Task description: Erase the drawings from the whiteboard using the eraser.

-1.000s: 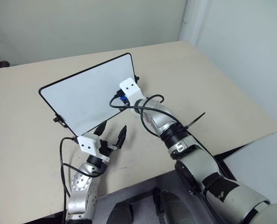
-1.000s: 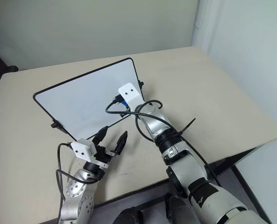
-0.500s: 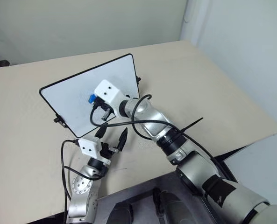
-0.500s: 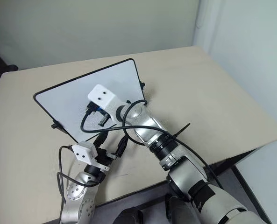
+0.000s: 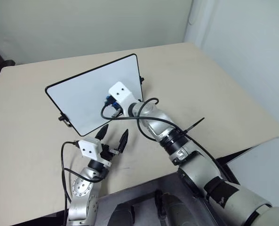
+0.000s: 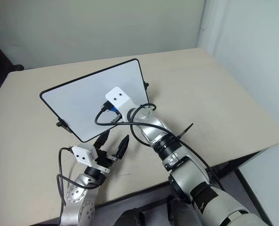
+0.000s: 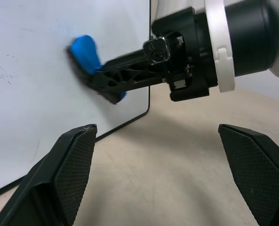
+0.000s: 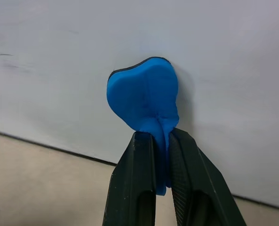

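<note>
Eraser point(image 8: 144, 96) (soft, blue, lobed) presses flat against glossy whiteboard point(image 5: 83, 96).

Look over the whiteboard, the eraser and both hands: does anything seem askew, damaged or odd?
One oddity: the blue eraser is squashed out of shape between the right hand's shut fingers, pressed against the whiteboard. Faint grey marks remain on the board. The left hand hangs open.

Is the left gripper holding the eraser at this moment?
No. The left gripper stands open and empty near the table edge, while the right gripper pinches the blue eraser against the whiteboard.
</note>
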`<state>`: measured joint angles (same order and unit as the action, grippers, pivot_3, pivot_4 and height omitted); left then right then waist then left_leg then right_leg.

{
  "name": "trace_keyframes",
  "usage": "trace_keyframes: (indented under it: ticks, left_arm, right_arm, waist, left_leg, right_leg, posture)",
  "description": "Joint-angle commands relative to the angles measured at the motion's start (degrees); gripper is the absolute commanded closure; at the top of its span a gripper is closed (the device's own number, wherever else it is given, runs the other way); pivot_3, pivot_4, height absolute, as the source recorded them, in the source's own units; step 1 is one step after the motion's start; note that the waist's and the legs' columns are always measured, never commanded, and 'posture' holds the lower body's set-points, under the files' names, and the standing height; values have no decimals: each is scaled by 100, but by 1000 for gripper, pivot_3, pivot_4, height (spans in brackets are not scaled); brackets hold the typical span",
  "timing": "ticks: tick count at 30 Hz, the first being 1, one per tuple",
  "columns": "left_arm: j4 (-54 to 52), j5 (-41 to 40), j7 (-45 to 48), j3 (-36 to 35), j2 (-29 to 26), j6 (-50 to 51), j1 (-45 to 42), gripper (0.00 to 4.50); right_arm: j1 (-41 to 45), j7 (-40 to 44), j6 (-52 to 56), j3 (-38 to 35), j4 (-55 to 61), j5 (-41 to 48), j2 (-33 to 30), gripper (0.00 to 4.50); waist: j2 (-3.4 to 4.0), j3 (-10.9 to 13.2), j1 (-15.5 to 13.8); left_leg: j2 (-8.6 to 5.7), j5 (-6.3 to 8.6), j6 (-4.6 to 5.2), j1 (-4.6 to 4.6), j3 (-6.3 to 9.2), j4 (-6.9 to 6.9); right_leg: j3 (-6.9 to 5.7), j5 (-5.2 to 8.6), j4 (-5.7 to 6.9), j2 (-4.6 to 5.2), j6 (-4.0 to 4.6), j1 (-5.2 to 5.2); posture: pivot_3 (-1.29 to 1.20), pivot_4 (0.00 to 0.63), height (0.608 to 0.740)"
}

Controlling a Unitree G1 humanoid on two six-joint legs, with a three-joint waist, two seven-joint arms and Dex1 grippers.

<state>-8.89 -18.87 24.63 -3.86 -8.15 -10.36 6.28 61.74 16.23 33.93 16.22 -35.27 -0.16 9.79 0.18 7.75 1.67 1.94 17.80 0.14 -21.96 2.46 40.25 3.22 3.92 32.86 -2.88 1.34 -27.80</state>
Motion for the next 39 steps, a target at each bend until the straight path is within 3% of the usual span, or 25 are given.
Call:
trace_keyframes:
  ticks: [1, 8, 15, 19, 26, 29, 34, 39]
  left_arm:
    - [-224, -67, 23, -40, -51, -8, -21, 0]
    - [-165, -83, 49, -56, -73, 11, -87, 0]
    - [-118, -79, 41, -74, -83, 5, -126, 0]
    - [-104, -68, 55, -53, -85, -5, -135, 0]
    - [-114, -11, 41, 31, -45, -18, -112, 0]
    - [-91, 4, 39, 54, -20, -24, -118, 0]
    - [9, 2, 79, 67, 4, -17, -196, 0]
    - [145, -14, 137, 87, 7, -12, -323, 0]
  right_arm:
    - [14, -298, -11, -312, 27, 65, 226, 4285]
    - [-236, -517, 22, -570, -5, 11, -150, 4285]
    - [-749, -355, 517, -920, 1114, 251, -541, 4285]
    - [-1312, -22, 1228, -788, 2493, 421, -810, 4285]
    - [-1937, 795, 3717, -625, 4491, 996, -2132, 4285]
    - [-2084, 839, 4475, -653, 4926, 1162, -2590, 4285]
    - [-2262, 786, 4859, -777, 5248, 1364, -2742, 4285]
    - [-2411, 601, 4763, -765, 5092, 1310, -2735, 2769]
  waist:
    - [0, 0, 2]
    - [0, 0, -4]
    - [0, 0, -22]
    - [-1, -1, -14]
    - [-1, -1, -58]
    - [-1, -1, -70]
    - [-1, -1, -51]
    - [-1, 0, -61]
  left_leg:
    - [0, 0, 0, 0, 0, 0]
    - [0, 2, -3, 0, 0, -2]
    - [0, 12, -19, -3, -3, -2]
    - [0, 27, -23, 1, -3, -6]
    - [-5, 42, -11, 0, -13, 22]
    - [-9, 53, 6, 7, -15, 44]
    - [-10, 54, 8, 16, -17, 64]
    - [-13, 55, 10, 39, -10, 65]
  right_leg:
    - [0, 0, 0, 0, 0, 0]
    - [-1, 1, -3, 0, -4, 2]
    - [1, 4, -5, 1, -8, 0]
    - [-1, 2, -4, 1, 9, -2]
    - [1, 20, -8, 4, -2, 16]
    - [3, 28, -9, 5, -18, 38]
    - [7, 52, -4, 4, -73, 46]
    - [6, 45, -3, 4, -76, 78]
  posture:
    - [0, 150, 740]
    - [0, 150, 740]
    - [0, 150, 740]
    - [0, 150, 740]
    - [0, 150, 740]
    - [0, 150, 740]
    - [0, 150, 740]
    - [0, 150, 740]
